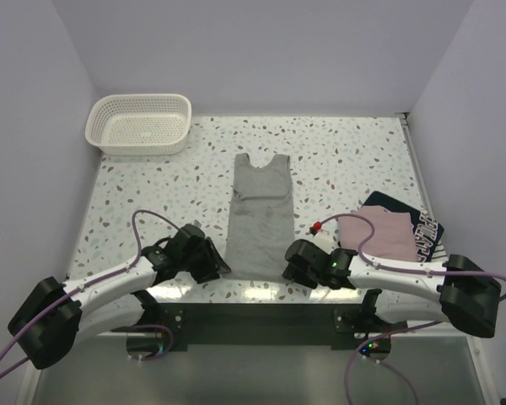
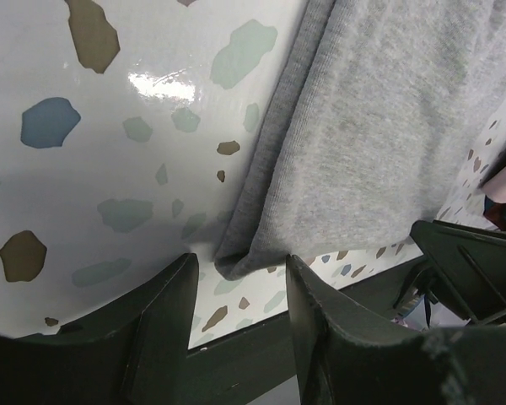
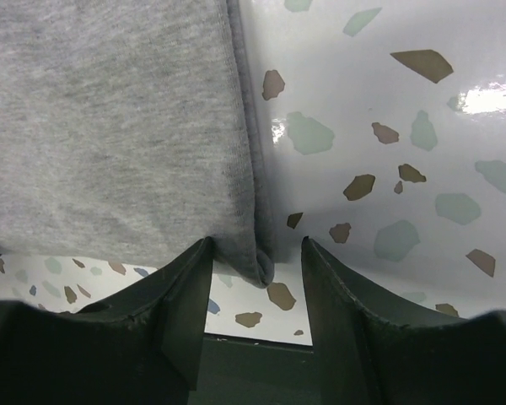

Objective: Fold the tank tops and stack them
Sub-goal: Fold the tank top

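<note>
The pink tank top (image 1: pixel 388 236) covers most of the navy tank top (image 1: pixel 396 203), whose lettering (image 1: pixel 428 234) is unreadable.

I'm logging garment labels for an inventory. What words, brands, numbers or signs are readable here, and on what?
White lettering on the navy tank top: too small and blurred to read.
No text shows on the grey tank top, the pink tank top or the white lattice basket.

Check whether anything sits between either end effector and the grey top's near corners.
Nothing visible. The left end effector and right end effector each have a near corner of the grey top between open jaws, cloth not yet pinched.
</note>
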